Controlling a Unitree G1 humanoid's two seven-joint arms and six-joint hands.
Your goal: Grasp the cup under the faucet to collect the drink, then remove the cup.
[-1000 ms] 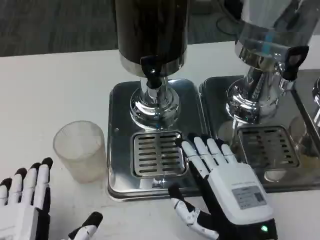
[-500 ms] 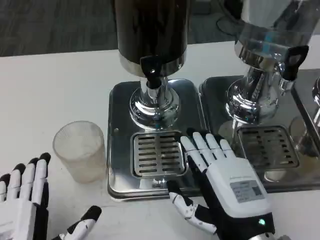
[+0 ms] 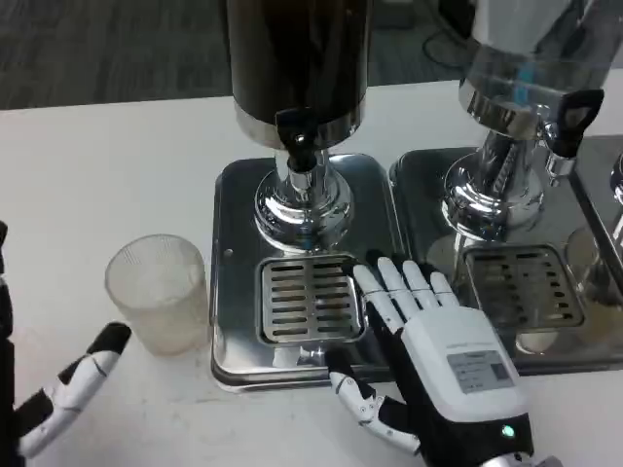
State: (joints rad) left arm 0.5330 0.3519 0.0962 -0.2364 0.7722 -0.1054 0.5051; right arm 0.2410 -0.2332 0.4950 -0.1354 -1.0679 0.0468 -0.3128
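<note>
Left hand [image 3: 60, 399], at 8 o'clock in the head view: one white-and-black finger visible, extended toward the cup, holding nothing; the rest is cut off by the frame edge, so its full posture cannot be told.

Frosted translucent plastic cup [image 3: 161, 293], 9 o'clock of the drip grate: upright on the white table [image 3: 107, 165], apparently empty, just off the tray edge. Not yet under the faucet.

Centre: dark cylindrical drink dispenser [image 3: 297, 58] on a polished chrome pedestal, black tap lever [image 3: 296, 131] at 12 o'clock above the slotted steel drip grate [image 3: 309, 299].

Right hand [image 3: 428, 341], 5 o'clock: fingers spread flat, tips over the mirror-finish tray [image 3: 234, 195] beside the grate, gripping nothing. Probably staged to work the tap.
</note>
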